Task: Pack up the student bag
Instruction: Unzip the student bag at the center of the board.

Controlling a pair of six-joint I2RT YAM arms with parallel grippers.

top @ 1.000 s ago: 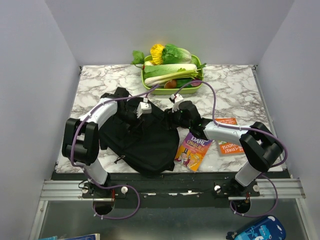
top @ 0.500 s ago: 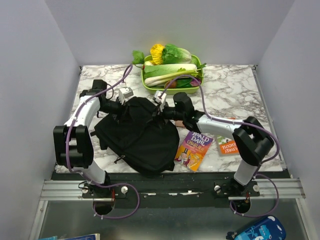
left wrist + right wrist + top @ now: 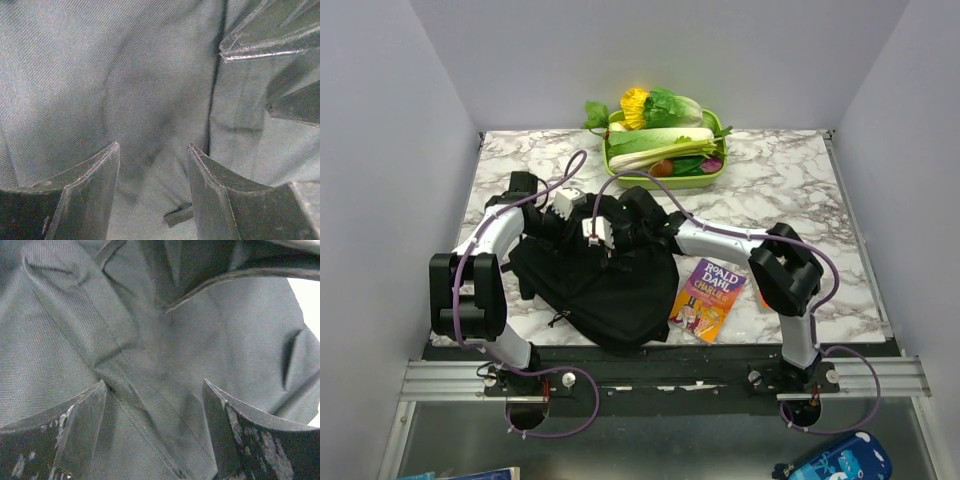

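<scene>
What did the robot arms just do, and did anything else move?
Both arms swung left over the student bag. The right gripper reached furthest, right across the bag's top. It and the left gripper both stand open above the fabric, holding nothing. The purple book and the vegetable tray stayed where they were.

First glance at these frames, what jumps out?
The black student bag slumped left of centre, with the left pincer and right pincer both open close above its fabric. Then colour: a green tray heaped with vegetables at the far edge, and a bright Roald Dahl book right of the bag.
</scene>
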